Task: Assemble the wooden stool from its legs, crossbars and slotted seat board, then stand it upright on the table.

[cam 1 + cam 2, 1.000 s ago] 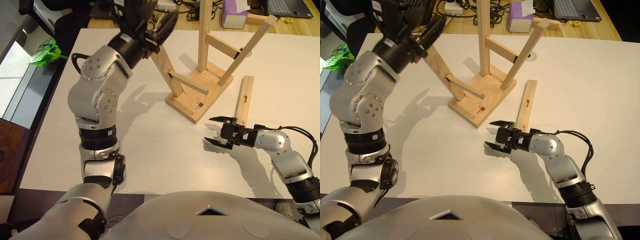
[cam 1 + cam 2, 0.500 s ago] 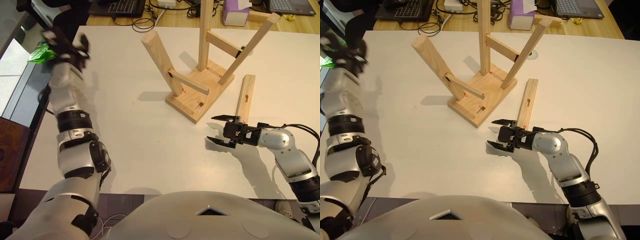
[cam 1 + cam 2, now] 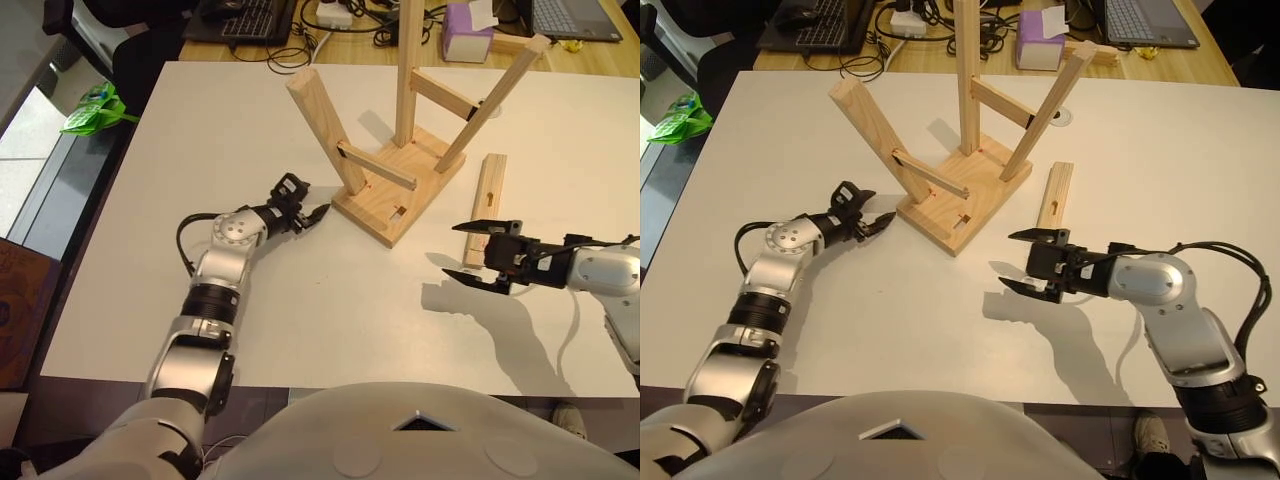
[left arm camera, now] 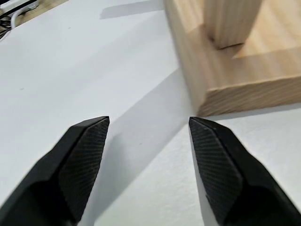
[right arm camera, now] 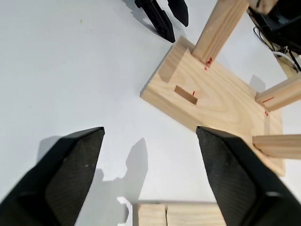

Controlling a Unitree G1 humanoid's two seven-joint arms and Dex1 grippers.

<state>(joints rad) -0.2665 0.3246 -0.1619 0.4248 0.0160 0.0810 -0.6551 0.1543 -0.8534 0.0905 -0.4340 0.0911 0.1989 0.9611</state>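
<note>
Stool is part-built and upside down: slotted seat board (image 3: 375, 205) lies flat on the white table (image 3: 200, 120), a little right of centre. 3 legs are seated in it and point up:
- left leg (image 3: 325, 130), leaning out to the left
- middle leg (image 3: 405, 70), close to vertical
- right leg (image 3: 490, 95), leaning out to the right

2 crossbars are fitted: the low one (image 3: 378, 167) runs from the left leg, the high one (image 3: 445, 92) joins the middle and right legs. 1 mortise slot (image 5: 186, 94) at the near corner of the board is open, no leg in it.

The 4th leg (image 3: 487, 195) lies flat on the table just right of the board, not touching it.

Left gripper (image 3: 310, 200) is down at table level, just beside the board's left corner, jaws apart and holding nothing. In the left wrist view 1 fingertip (image 4: 207, 141) sits next to that corner; contact can't be judged.

Right gripper (image 3: 452, 249) hangs above the table over the near end of the loose leg, jaws spread wide, empty, shadow on the table beneath.
</note>
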